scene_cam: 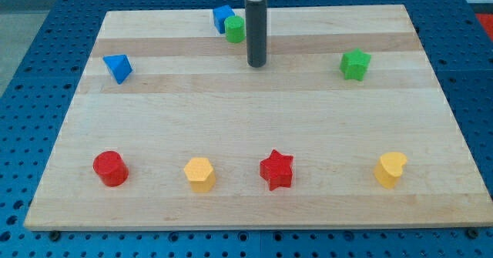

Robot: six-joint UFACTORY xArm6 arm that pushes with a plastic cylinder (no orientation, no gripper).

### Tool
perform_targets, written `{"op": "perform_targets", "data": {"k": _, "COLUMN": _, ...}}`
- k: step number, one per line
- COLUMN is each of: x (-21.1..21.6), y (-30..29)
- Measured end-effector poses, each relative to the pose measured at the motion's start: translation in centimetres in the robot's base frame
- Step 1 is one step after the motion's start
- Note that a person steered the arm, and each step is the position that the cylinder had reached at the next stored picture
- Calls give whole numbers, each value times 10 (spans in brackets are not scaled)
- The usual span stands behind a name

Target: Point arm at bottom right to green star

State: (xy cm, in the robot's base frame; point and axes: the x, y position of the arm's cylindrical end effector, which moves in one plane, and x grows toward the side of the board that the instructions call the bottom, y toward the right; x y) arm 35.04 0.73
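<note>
No gripper on rig, only my tip [256,64], free, near 9 o'clock of green star [355,65]. Star likely light, rigid, slides easily on desk [231,119]; aim at its 4 o'clock.

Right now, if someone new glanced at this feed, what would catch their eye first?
Probably the dark rod coming down from the view's top centre, my tip resting on the board just right of the green cylinder and the blue block behind it. Next, the green star alone at the upper right, well apart from my tip. Then the bottom row: red cylinder, yellow hexagon, red star, yellow heart.
</note>
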Motion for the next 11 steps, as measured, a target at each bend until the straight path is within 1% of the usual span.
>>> {"op": "perform_targets", "data": {"k": 2, "x": 22, "y": 56}}
{"op": "perform_targets", "data": {"k": 5, "x": 83, "y": 131}}
{"op": "perform_targets", "data": {"k": 7, "x": 83, "y": 193}}
{"op": "perform_targets", "data": {"k": 8, "x": 82, "y": 203}}
{"op": "perform_targets", "data": {"k": 9, "x": 82, "y": 202}}
{"op": "perform_targets", "data": {"k": 10, "x": 64, "y": 196}}
{"op": "perform_targets", "data": {"k": 11, "x": 32, "y": 182}}
